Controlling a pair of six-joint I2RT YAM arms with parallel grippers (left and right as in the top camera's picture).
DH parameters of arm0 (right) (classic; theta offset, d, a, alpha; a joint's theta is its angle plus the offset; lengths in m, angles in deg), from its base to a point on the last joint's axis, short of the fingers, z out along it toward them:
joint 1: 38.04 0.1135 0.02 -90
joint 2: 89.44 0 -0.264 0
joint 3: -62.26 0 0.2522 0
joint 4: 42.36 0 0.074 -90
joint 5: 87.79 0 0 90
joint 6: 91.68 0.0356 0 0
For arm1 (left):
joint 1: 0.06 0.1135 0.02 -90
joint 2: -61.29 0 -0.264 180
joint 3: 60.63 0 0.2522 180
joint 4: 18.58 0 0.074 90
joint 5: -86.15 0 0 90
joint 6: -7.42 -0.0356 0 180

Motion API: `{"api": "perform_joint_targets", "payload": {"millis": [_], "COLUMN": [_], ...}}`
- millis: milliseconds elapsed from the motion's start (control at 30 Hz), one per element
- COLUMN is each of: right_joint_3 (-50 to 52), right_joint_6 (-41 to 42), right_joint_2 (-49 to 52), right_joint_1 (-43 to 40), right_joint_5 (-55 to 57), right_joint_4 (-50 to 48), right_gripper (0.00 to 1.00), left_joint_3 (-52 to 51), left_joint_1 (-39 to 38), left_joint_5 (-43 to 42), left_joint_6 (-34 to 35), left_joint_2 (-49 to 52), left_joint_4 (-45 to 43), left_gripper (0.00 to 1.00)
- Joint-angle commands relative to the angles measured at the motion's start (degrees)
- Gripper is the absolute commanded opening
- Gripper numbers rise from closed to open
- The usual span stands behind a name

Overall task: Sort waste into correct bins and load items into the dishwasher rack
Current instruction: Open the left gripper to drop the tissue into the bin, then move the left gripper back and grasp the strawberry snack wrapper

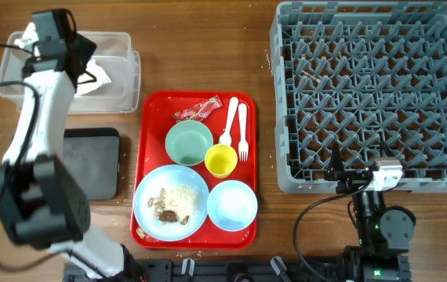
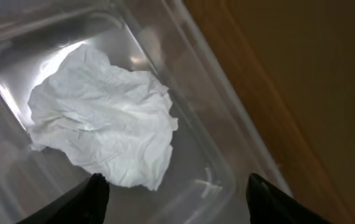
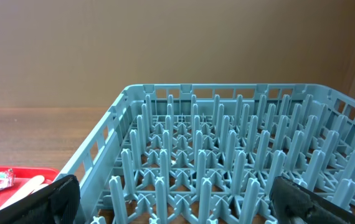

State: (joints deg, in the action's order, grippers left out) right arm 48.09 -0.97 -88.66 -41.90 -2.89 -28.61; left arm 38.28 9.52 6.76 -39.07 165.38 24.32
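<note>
A crumpled white napkin (image 2: 103,118) lies in the clear tub (image 1: 125,47), apart from my left gripper (image 2: 177,193), which hangs open just above it with nothing between its fingers. On the red tray (image 1: 149,102) lie a red-and-white wrapper (image 1: 194,111), a mint-green bowl (image 1: 189,142), a yellow cup (image 1: 221,160), a white spoon (image 1: 230,121) and fork (image 1: 243,129), a pale blue bowl (image 1: 232,205), and a pale blue plate (image 1: 171,201) carrying food scraps (image 1: 168,205). My right gripper (image 3: 177,199) stands open and empty at the front edge of the grey dishwasher rack (image 1: 368,90).
The black tray (image 1: 90,160) sits left of the red tray, partly under my left arm (image 1: 39,133). The rack's upright pegs (image 3: 227,155) fill the right wrist view, with the red tray's corner (image 3: 15,171) at lower left. Bare wood lies between the red tray and the rack.
</note>
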Motion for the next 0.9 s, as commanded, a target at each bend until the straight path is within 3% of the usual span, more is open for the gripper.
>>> {"api": "perform_joint_targets", "payload": {"millis": [0,167,267,333,533,867], "right_joint_3": [0.09,0.11,0.09,0.11,0.09,0.09], "right_joint_6": [-0.70,-0.70,-0.70,-0.70,-0.70,-0.70], "right_joint_2": [-0.50,-0.50,-0.50,-0.50,-0.50,-0.50], "right_joint_1": [-0.24,-0.24,-0.24,-0.24,-0.24,-0.24], "right_joint_5": [0.35,0.35,0.35,0.33,0.33,0.33], "right_joint_4": [-0.15,-0.15,-0.15,-0.17,-0.15,-0.15], "right_gripper": [1.00,1.00,1.00,1.00,1.00,1.00], "left_joint_3": [0.33,0.33,0.31,0.31,0.31,0.31], "left_joint_1": [-0.13,-2.54,-7.10,-11.98,-20.85,-25.88], "left_joint_5": [-8.48,-24.02,-24.11,-23.54,-21.24,-21.03], "left_joint_6": [-1.33,-1.36,-2.89,-7.89,-11.80,-14.80], "left_joint_2": [-7.63,-9.90,-8.22,-6.10,1.36,12.22], "left_joint_4": [4.13,11.10,14.78,14.45,12.66,13.14], "left_gripper": [0.71,0.71,0.71,0.71,0.83,0.85]}}
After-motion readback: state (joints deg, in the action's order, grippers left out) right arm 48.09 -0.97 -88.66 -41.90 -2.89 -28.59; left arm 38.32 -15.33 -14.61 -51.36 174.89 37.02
